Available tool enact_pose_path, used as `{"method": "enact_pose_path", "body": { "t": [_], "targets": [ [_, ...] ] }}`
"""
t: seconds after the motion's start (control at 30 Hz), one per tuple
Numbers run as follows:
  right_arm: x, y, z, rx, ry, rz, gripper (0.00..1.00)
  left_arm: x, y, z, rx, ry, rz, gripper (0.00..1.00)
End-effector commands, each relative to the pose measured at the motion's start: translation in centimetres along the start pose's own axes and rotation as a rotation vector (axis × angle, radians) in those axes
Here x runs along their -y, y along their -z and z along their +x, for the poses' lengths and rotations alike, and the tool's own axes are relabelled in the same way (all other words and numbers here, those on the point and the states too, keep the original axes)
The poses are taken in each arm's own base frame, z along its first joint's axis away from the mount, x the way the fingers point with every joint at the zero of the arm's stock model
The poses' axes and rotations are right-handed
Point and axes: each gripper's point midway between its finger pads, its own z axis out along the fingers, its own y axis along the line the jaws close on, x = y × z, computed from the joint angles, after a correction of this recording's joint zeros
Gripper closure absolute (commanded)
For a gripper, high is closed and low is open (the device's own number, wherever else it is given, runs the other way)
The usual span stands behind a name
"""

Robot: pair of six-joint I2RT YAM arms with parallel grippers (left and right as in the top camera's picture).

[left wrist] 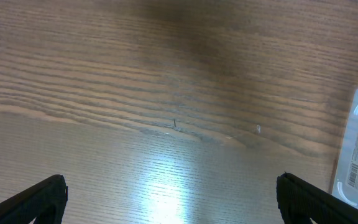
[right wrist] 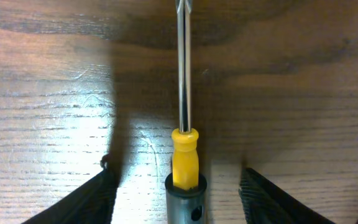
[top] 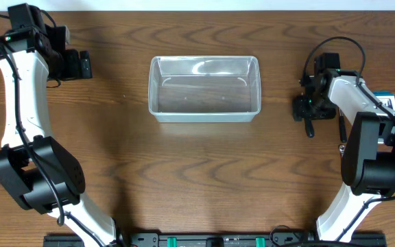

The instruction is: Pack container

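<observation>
Right end effector (right wrist: 179, 190) sits low over a screwdriver (right wrist: 184, 152), jaws apart and straddling the handle, gap showing on both sides, so nothing gripped yet. Yellow collar and steel shaft run straight away from the wrist camera, and the grey handle end lies between the fingers (right wrist: 101, 193). Left end effector (left wrist: 173, 199) is spread wide and empty, hovering over bare wood worktop (top: 204, 178) at the far left, well apart from everything

Clear plastic container (top: 151, 86) is centre of the worktop, upright, empty, between the two arms; one corner shows at the right edge of the left wrist view

Handling guess: the tub looks thin-walled, light and slick, so it would likely skid or flex if knocked. Pinch a wall just under the rim if it must be steadied, and drop the tool in from above. The screwdriver is rigid with a round handle that may roll; grip mid-handle
</observation>
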Motion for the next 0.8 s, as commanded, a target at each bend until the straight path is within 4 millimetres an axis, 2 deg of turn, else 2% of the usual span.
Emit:
{"method": "enact_pose_path", "body": {
  "t": [0.0,0.23,0.77],
  "targets": [
    [0.83,-0.78,0.65,-0.022,-0.015,0.018,0.43,-0.28,-0.48,0.44,-0.019,-0.006,-0.010,0.02],
    [0.84,-0.78,0.60,-0.020,-0.015,0.018,0.53,-0.28,-0.48,0.44,-0.019,-0.006,-0.010,0.02],
    [0.82,-0.78,0.74,-0.026,-0.015,0.018,0.61,-0.28,-0.47,0.42,-0.019,-0.006,-0.010,0.02]
  ]
}}
